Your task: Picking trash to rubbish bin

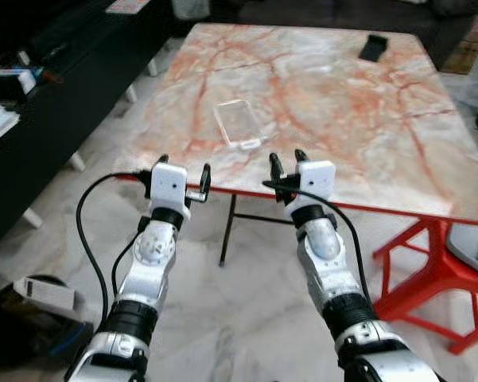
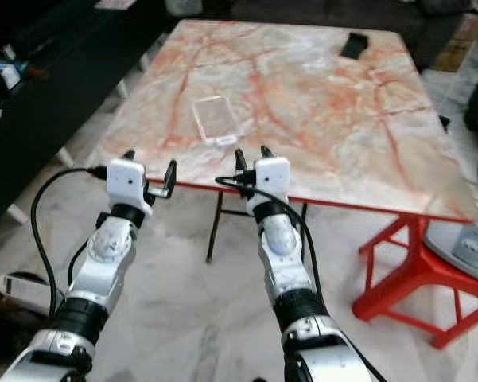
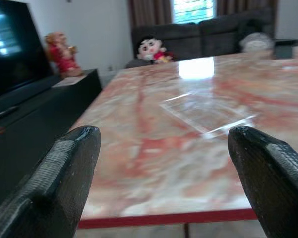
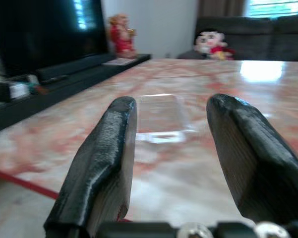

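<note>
A clear plastic tray-like wrapper lies flat on the marble table, near its front edge. My left gripper hovers at the table's front edge, a little left of the wrapper, open with nothing between its fingers. My right gripper is at the same edge, just right of the wrapper, open and empty too. The left wrist view shows the wrapper ahead between the fingers. In the right wrist view the wrapper lies ahead of the fingers.
A black phone-like object lies at the table's far right. A black TV cabinet runs along the left. The table stands on black legs. A dark bin with a white box sits on the floor at lower left.
</note>
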Controlling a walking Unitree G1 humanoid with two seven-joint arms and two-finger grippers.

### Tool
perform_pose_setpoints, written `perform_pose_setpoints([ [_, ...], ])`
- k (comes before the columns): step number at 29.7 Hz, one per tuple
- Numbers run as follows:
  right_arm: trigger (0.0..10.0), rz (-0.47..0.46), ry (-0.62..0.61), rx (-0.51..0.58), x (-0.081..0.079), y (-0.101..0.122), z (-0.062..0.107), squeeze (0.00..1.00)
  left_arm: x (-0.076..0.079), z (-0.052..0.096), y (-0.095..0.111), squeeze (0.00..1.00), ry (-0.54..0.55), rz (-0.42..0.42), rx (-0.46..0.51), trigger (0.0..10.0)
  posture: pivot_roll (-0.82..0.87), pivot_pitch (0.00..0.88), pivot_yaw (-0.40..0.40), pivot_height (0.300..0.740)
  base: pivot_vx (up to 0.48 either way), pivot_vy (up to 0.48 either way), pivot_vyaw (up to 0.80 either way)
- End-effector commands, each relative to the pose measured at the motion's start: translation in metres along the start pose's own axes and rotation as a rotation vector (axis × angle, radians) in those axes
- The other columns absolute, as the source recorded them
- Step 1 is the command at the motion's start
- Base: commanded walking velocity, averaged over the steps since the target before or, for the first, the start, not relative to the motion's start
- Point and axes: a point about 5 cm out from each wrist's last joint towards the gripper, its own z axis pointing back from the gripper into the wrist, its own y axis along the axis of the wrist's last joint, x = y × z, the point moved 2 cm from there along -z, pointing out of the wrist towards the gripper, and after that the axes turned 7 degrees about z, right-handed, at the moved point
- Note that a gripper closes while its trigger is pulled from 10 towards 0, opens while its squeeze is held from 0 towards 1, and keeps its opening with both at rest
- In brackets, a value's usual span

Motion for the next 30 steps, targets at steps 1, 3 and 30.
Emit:
perform_pose_setpoints([
  [1,10.0,-0.018,0.0,-0.004,-0.001,0.002,-0.003,0.0,0.004,-0.002,0.0,0.0,-0.016,0.004,-0.005,10.0,0.13,0.134,0.031,0.74,0.307,0.0,0.0],
  [3,10.0,-0.008,0.015,0.004,-0.003,0.003,-0.003,0.0,0.003,-0.002,0.0,0.0,-0.016,0.003,-0.004,10.0,0.13,0.132,0.033,0.74,0.311,0.0,0.0],
  [30,10.0,-0.01,0.055,0.051,-0.014,0.01,-0.003,0.0,0.004,-0.001,0.0,0.0,-0.028,0.005,-0.007,10.0,0.12,0.097,0.04,0.74,0.347,0.0,0.13],
])
